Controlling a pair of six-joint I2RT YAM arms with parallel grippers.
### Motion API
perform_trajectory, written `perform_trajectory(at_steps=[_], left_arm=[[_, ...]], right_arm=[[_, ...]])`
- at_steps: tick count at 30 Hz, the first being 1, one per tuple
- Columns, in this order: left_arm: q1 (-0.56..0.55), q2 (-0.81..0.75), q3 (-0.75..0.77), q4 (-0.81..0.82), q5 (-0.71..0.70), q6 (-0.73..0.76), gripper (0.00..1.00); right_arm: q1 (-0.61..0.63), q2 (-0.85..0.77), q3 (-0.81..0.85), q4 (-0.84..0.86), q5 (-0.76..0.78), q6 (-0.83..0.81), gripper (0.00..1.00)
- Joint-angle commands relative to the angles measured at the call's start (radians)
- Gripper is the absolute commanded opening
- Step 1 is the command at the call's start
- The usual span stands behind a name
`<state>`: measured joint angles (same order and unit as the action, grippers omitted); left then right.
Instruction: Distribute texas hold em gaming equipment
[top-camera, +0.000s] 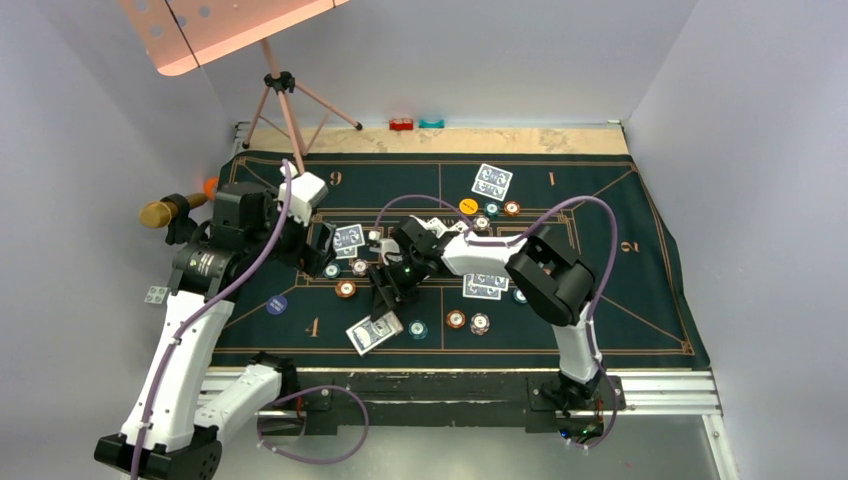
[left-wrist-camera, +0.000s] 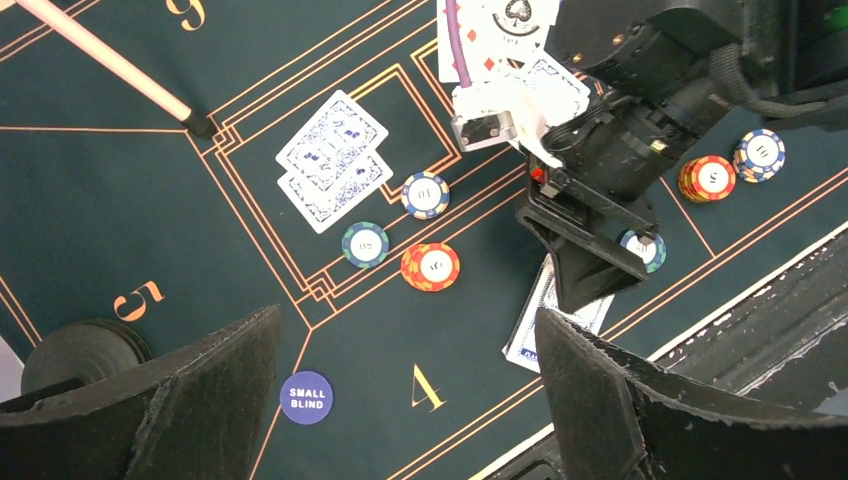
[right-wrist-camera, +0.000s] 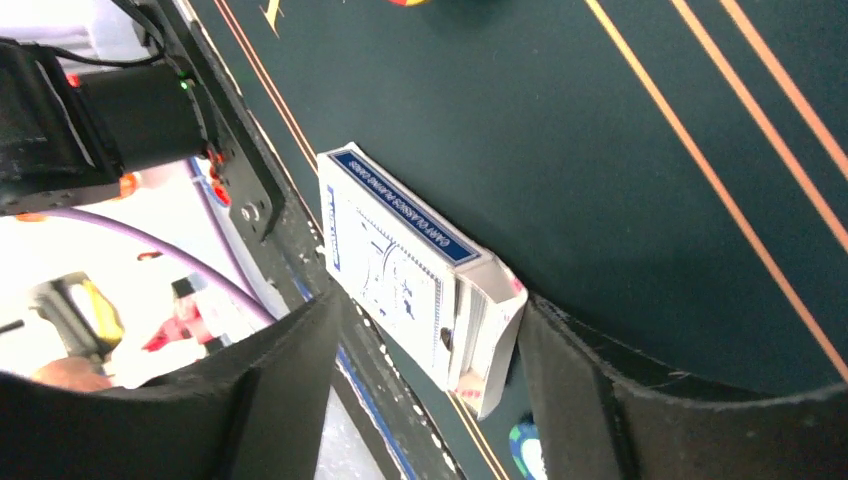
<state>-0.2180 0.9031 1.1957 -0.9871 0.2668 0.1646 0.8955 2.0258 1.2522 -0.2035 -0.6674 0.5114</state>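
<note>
Blue-and-white cardboard playing-card box (top-camera: 374, 333): lies flat on the green felt mat (top-camera: 620, 290), by its near edge, flap open.
Right end effector (right-wrist-camera: 430, 302): released, jaws either side of the box.
Left end effector (left-wrist-camera: 408, 330): released, empty, over the mat's left part.

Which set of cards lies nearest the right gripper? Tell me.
The boxed deck at the near edge of the mat, just by the right gripper. It is a box with an open flap; the others are loose cards.
</note>
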Motion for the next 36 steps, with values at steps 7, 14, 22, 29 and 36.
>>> perform_trajectory(at_steps=[7,14,22,29,36], left_arm=[[0.006,0.006,-0.004,0.048,-0.092,-0.015,1.00],[0.006,0.026,-0.021,0.089,-0.215,0.000,1.00],[0.024,0.076,-0.047,0.142,-0.318,-0.003,1.00],[0.104,0.129,-0.096,0.232,-0.272,-0.011,1.00],[0.181,0.213,-0.196,0.428,-0.240,-0.059,0.99]], right_arm=[[-0.034,-0.267,0.087,-0.273,0.286,-0.120,0.88],[-0.218,-0.523,0.049,-0.336,0.489,-0.101,0.88],[-0.424,-0.873,-0.236,-0.179,1.099,-0.179,0.89],[-0.523,-1.012,-0.394,-0.055,1.285,-0.180,0.84],[-0.600,-1.070,-0.542,0.162,1.404,-0.202,0.87]])
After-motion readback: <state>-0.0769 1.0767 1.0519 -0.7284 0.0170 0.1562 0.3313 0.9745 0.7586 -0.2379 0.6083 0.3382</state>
